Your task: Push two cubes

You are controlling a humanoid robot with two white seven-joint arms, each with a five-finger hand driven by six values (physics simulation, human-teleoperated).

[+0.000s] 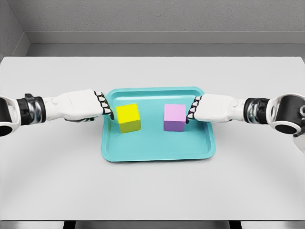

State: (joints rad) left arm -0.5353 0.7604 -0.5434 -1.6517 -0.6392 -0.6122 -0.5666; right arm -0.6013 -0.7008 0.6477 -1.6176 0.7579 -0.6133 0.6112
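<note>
- The table is a pale grey surface, and its near part lies bare in front of the tray.
- The tray is teal with a raised rim and sits at the middle of the table.
- The yellow cube stands on the left half of the tray, turned a little askew to the tray's edges.
- The pink cube stands on the right half of the tray, well apart from the yellow one, with bare tray floor between them.
- The left hand reaches over the tray's left rim, its fingers curled into a fist that grips nothing, the knuckles just beside the yellow cube's left face; whether they touch it cannot be told.
- The right hand reaches over the tray's right rim, likewise closed into an empty fist, knuckles at or against the pink cube's right face.
- Beyond the tray, the table runs back to a grey wall.
</note>
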